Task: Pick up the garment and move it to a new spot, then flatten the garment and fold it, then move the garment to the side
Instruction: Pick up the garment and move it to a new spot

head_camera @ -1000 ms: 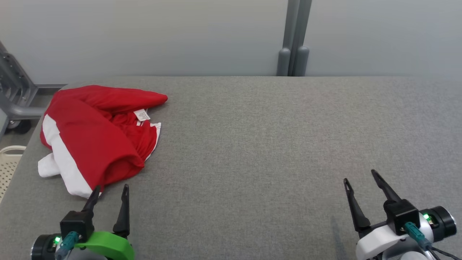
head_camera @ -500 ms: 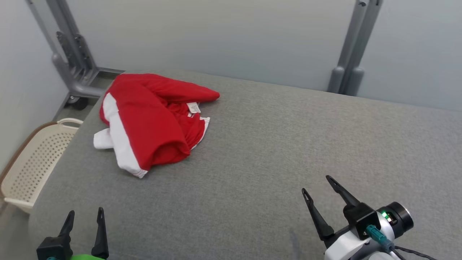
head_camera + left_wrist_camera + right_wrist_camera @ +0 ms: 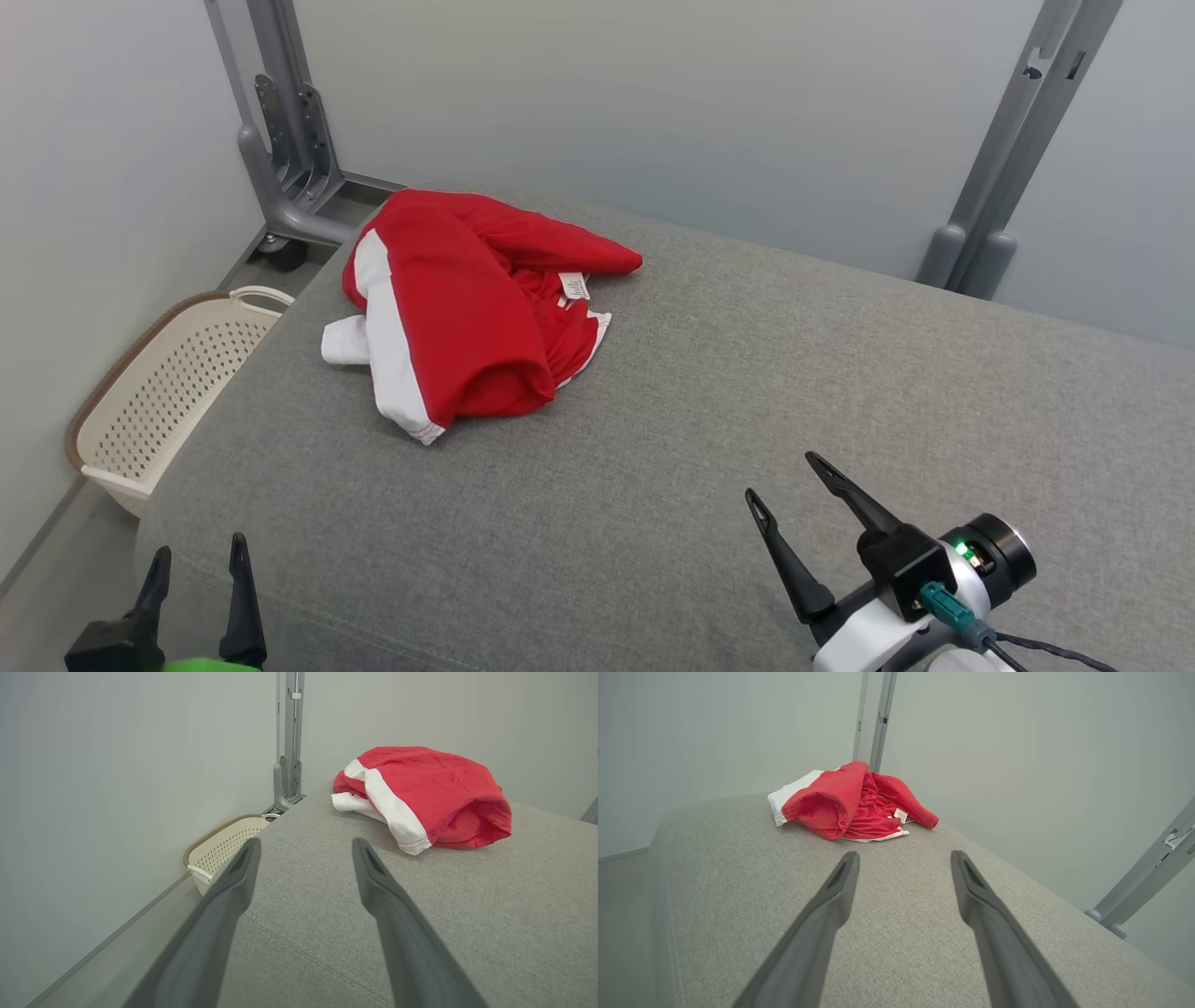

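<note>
Black jaws gape empty: left gripper (image 3: 202, 544), right gripper (image 3: 780, 474).

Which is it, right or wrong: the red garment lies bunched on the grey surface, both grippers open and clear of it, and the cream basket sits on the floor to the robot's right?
Wrong: the cream basket sits on the floor to the robot's left, as the head view shows.
</note>
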Robot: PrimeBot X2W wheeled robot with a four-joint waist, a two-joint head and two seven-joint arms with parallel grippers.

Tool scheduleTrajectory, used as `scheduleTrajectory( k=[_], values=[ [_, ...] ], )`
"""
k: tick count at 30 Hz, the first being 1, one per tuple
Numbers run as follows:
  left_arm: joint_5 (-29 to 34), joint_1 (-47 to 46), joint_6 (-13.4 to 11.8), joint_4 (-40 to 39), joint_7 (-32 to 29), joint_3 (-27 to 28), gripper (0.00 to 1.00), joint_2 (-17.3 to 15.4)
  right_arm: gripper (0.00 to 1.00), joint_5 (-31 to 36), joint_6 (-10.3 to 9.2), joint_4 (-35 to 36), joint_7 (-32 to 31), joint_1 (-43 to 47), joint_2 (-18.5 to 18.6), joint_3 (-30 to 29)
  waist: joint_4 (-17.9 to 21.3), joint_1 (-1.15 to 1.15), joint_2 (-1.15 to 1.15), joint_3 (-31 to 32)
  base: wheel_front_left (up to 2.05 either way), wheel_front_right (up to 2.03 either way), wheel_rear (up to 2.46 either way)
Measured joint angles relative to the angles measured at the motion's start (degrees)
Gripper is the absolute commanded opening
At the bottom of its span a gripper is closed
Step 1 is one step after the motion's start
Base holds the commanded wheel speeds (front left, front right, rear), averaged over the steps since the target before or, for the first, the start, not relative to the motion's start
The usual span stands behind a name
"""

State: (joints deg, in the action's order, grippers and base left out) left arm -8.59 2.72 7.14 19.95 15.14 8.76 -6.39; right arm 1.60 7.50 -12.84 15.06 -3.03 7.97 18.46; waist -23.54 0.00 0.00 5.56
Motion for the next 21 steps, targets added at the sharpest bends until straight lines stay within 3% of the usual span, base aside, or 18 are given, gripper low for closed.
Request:
scheduleTrajectory(
  k=[11,21],
  values=[
    [-4.7,-12.0,0.3,3.4,0.0,-2.2,1.0,1.9,1.0,0.5,0.0,3.2,0.0,-3.0,2.9,-1.3,2.3,0.0,0.0,-5.5,0.0,0.0,0.0],
    [-15.6,-31.8,0.4,20.7,-3.4,-11.5,1.0,2.1,1.0,0.6,0.0,6.8,0.0,-6.6,5.0,-1.6,6.4,0.01,0.0,-13.6,0.0,0.0,0.0]
  ],
)
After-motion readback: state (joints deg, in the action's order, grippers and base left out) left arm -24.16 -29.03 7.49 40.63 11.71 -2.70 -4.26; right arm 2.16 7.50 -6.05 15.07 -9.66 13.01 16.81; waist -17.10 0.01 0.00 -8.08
